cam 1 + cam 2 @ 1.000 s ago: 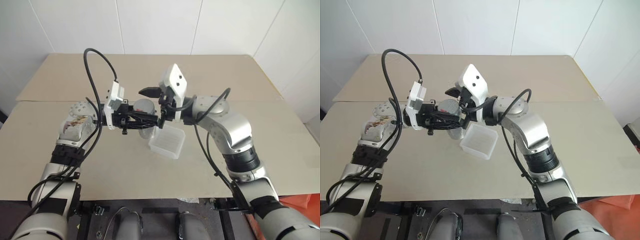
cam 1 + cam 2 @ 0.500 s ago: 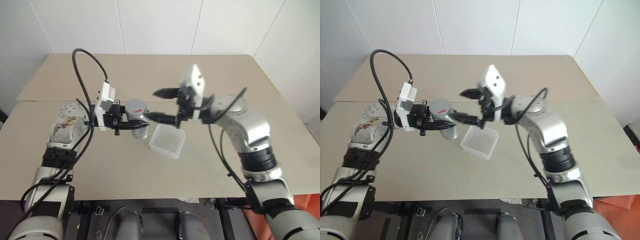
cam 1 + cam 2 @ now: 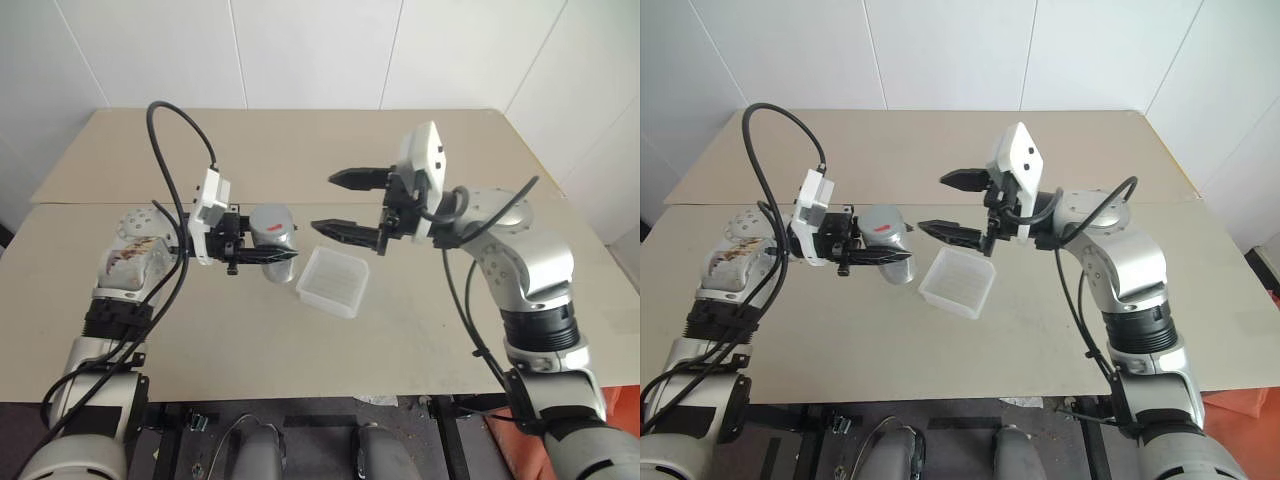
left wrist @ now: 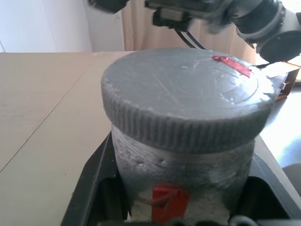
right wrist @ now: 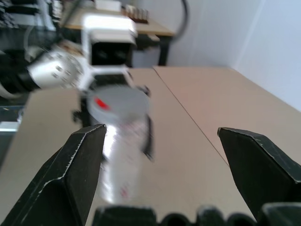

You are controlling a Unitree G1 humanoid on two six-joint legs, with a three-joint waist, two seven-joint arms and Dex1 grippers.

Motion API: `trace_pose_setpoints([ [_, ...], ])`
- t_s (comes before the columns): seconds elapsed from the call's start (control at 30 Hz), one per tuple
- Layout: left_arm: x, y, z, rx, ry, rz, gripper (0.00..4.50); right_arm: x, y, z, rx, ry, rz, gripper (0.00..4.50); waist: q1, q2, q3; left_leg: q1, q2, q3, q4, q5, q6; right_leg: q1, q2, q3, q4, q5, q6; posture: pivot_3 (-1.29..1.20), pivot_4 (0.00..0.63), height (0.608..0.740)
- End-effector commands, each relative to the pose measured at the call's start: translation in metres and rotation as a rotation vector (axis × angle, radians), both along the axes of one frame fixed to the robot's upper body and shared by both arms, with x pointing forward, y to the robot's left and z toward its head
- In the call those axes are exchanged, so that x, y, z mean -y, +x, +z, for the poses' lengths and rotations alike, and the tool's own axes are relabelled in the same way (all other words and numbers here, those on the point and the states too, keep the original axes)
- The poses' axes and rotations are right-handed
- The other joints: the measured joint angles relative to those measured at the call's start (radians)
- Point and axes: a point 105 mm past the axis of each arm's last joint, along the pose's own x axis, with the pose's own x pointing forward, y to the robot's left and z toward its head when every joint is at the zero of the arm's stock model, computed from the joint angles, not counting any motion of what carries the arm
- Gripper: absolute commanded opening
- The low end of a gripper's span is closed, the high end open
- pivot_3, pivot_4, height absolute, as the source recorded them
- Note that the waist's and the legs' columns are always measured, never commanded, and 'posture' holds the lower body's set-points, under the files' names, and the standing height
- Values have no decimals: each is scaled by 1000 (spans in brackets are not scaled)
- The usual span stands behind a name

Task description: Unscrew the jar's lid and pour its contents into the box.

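Observation:
The silvery-grey jar [image 3: 279,268] hangs roughly upright just above the table, left of the box [image 3: 333,282]. My left gripper [image 3: 285,240] is shut on the jar's body [image 4: 183,165] from the left. The grey lid [image 4: 183,101], with a red mark on top, sits on the jar. The contents are hidden inside. My right gripper [image 3: 325,201] hovers to the right of the jar and above the box's far edge, pointing at the lid, open with nothing between its fingers. In the right wrist view the jar [image 5: 120,136] stands ahead of the wide-apart fingers [image 5: 80,165].
The beige table [image 3: 450,330] spreads wide on all sides of the box, with a seam across its middle. White walls stand behind the table's far edge. A black cable loops above my left arm [image 3: 165,120].
My right gripper, which stood around the jar's lid a second ago, has drawn back to the right and stays open. The lid is still on the jar in my left gripper.

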Motion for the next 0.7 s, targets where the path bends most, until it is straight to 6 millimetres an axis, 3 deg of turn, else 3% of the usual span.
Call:
trace_pose_setpoints([
  [0.03,8,3,12,63,-11,-1,1984,-19,-12,11,59,6,44,4450,0,0,0,0,0,0,0,0,0,0,0,0,0,0,0,0,150,740],
  [0.43,14,-1,11,66,-22,-20,1984,-48,6,6,51,-24,4,4450,0,0,0,0,0,0,0,0,0,0,0,0,1,0,0,0,150,740],
  [0.7,9,-3,9,65,-18,-13,1984,-42,20,5,10,1,-52,4450,-1,0,0,0,0,0,0,0,0,0,0,0,1,0,0,0,150,740],
])
